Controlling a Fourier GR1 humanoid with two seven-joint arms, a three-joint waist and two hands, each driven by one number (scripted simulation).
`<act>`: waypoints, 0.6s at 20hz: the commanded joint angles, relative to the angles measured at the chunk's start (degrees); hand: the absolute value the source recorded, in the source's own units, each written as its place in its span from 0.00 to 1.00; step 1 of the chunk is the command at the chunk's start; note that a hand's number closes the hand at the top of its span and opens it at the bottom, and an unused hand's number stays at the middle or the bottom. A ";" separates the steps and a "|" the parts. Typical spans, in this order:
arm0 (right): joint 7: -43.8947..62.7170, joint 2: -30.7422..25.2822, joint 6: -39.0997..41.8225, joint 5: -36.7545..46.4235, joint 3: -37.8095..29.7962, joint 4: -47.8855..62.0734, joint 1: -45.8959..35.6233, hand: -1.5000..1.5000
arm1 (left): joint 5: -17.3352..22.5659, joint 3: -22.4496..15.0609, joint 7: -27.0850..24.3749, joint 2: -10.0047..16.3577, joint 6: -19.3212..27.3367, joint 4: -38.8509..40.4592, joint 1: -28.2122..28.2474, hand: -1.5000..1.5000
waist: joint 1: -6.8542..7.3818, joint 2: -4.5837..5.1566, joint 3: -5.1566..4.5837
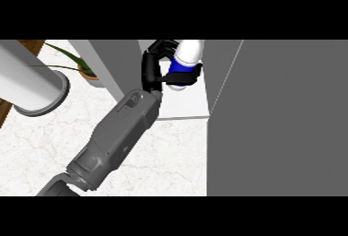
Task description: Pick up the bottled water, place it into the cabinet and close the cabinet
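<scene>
Grey forearm [119, 133], left hand [151, 69] inside grey cabinet [224, 73], upper centre.
Fingers [182, 77] grasp white, blue-labelled water bottle [188, 54] over white shelf [183, 103]; bottle top cut off.

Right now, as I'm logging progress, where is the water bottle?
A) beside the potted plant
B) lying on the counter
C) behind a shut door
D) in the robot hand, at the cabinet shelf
D: the robot hand is curled round the bottle over the white shelf.

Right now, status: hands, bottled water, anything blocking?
Left hand shut on bottled water, inside open cabinet. Right hand not in view. Nothing seen blocking.
</scene>
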 commanded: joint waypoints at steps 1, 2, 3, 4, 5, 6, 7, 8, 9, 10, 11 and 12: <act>2.92 0.69 -0.75 -4.25 1.45 -5.16 0.66 0.00 | -2.01 -0.83 2.41 -0.27 2.16 8.00 -7.20 0.00 | -0.85 0.19 0.01; 2.94 -0.27 -0.84 -4.96 -0.52 -5.44 0.61 0.00 | -2.72 0.17 0.60 0.06 -0.45 9.91 -6.67 0.00 | -0.37 0.16 -0.01; 2.13 -0.87 0.32 -5.48 -0.97 -2.42 0.00 0.00 | -1.80 0.23 -0.02 -0.27 -0.04 11.03 -6.94 0.00 | -0.85 0.24 0.02; 2.34 0.06 -0.67 -3.82 0.39 -1.52 -2.17 0.00 | -2.03 0.38 -2.32 -0.27 -1.37 11.95 -5.65 0.00 | -0.46 0.30 0.01; 1.42 0.49 0.11 -4.10 -0.54 -2.98 -0.28 0.00 | -2.93 0.73 -0.01 1.10 -3.44 13.27 -7.87 0.00 | -0.29 0.04 0.01; 1.90 0.38 0.27 -4.60 -0.11 -4.54 0.13 0.00 | -3.36 0.69 -0.13 0.97 -2.71 14.56 -7.70 0.00 | -0.28 0.06 0.00; 2.73 2.36 -0.85 -0.98 2.77 -4.45 -0.82 0.00 | -4.03 0.60 1.42 -0.05 -0.54 15.34 -10.45 0.00 | -0.06 -0.01 0.01; 3.70 2.29 -1.73 -2.33 2.65 -5.87 -0.62 0.00 | -3.77 1.35 1.37 0.39 -1.04 16.45 -11.19 0.00 | -0.26 0.14 -0.01; 3.65 -0.06 -1.00 -5.94 -0.37 -5.72 -0.12 0.00 | -3.47 0.87 0.33 -0.25 0.37 16.76 -10.38 0.00 | -0.99 0.30 -0.02; 1.99 0.67 -0.13 -4.26 0.13 -4.59 -0.55 0.00 | -2.87 1.74 0.84 -0.26 -1.53 17.71 -10.73 0.00 | -1.12 0.29 0.00; 4.18 0.45 -2.34 -5.05 0.39 -4.58 -2.51 0.00 | -3.00 2.17 1.66 -0.26 -1.52 17.95 -12.60 0.00 | -0.41 0.32 -0.01; 1.90 -1.10 0.62 -5.44 -1.85 -3.03 -1.48 0.00 | -1.68 2.25 -0.20 -0.27 -0.21 16.70 -10.55 0.00 | -1.30 0.23 0.01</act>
